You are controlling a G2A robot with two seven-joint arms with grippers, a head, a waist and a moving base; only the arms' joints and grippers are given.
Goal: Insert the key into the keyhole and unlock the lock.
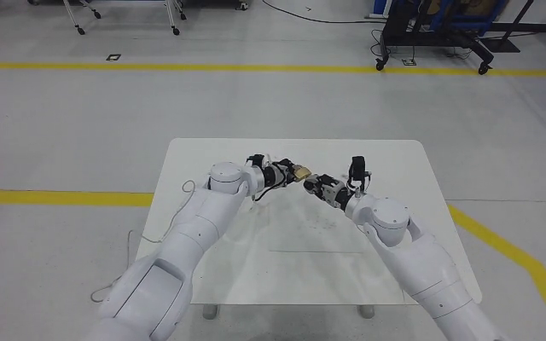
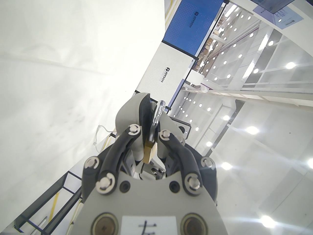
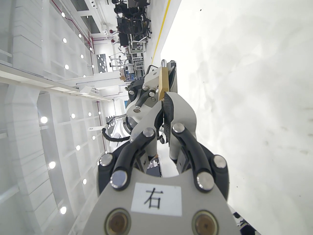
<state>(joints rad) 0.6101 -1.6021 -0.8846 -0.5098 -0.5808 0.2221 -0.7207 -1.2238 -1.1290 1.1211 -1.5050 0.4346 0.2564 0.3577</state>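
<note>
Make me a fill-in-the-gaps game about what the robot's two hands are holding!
1. The left gripper is shut on the brass ___.
2. The right gripper is shut on the silver ___.
3. Both grippers are held close together above a white ___.
Missing words: lock, key, table.

Seemingly brass lock [image 3: 163, 83], shiny metal shackle [image 3: 163, 63], matt white table [image 1: 384, 273]
</note>
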